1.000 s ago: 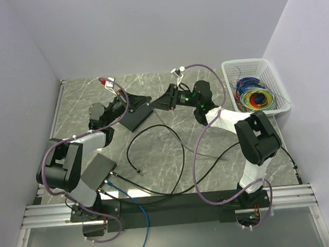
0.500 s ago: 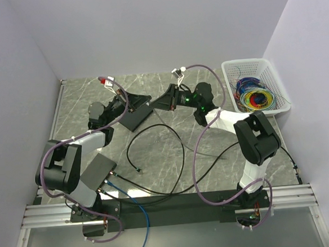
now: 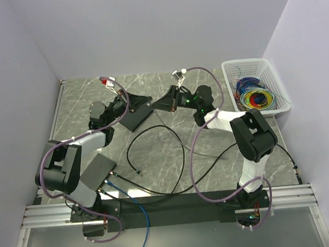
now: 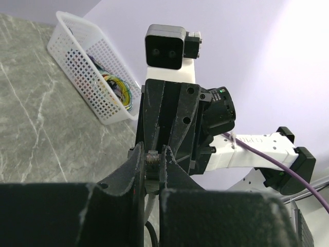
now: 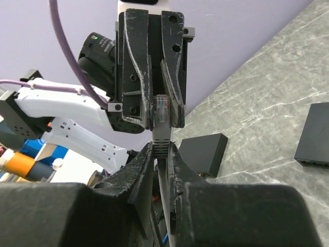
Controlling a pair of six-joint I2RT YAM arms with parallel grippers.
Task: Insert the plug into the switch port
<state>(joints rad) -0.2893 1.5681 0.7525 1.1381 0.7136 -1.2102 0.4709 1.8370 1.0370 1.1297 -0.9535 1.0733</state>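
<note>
The right arm's fingers (image 5: 144,163) are clenched round the grey boot (image 5: 160,138) of the plug (image 5: 162,109), with its cable hanging down below them. The plug's clear tip points up into the left arm's fingers (image 4: 132,170), which pinch it from the opposite side. Both arms therefore grasp the one plug, nose to nose, raised over the far middle of the bench (image 3: 167,83). The plug's long axis stands across the line joining the two wrists, roughly upright. A flat dark box (image 3: 137,115) lies on the bench just below the left fingers, and a second box (image 3: 97,170) near the left base has cables at its edge. That second box is probably the switch, though no port can be made out on either. Both boxes lie on the left arm's side, so the left arm is the nearer for the insertion. At the far right a white basket (image 3: 228,68) holds coils of coloured wire (image 3: 257,98), well apart from the plug.
</note>
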